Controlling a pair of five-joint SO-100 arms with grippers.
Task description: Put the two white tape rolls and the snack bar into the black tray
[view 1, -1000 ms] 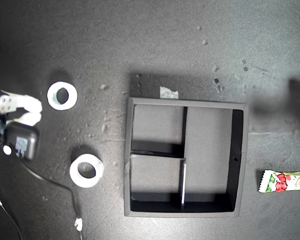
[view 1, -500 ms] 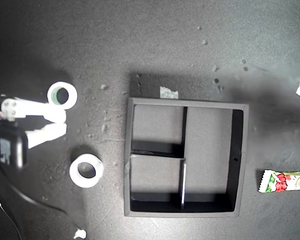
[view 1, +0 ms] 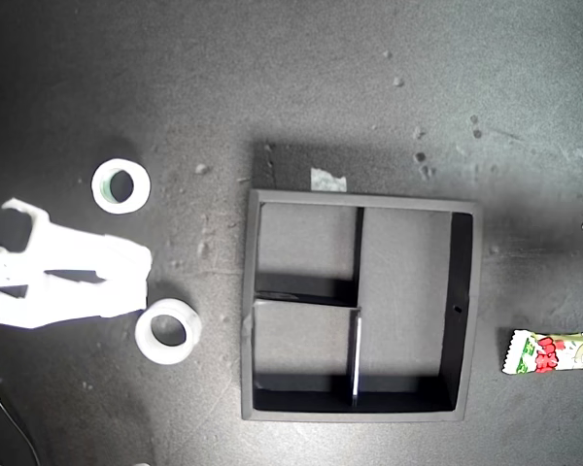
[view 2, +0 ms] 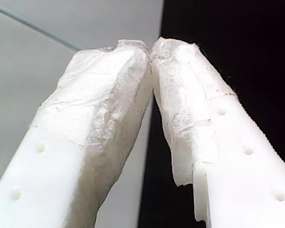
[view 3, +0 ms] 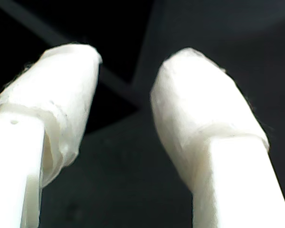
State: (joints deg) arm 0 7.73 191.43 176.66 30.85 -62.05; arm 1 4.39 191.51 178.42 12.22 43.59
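Reaching for the first tape roll, nothing picked up yet.

My first gripper (view 2: pixel 152 50) has its padded tips pressed together on nothing. My second gripper (view 3: pixel 126 71) stands with its jaws clearly apart and only dark surface between them. In the exterior view a white gripper (view 1: pixel 144 280) reaches in from that view's left, between the roll with the greenish rim (view 1: pixel 120 185) and the plain white roll (view 1: pixel 168 331), touching neither; I cannot tell from the wrist views which arm it is. The black tray (view 1: pixel 463 311) sits mid-view with all compartments bare. The snack bar (view 1: pixel 556 352) lies beyond the tray, at that view's right edge. Next, I judge, it should straddle one roll's wall and close.
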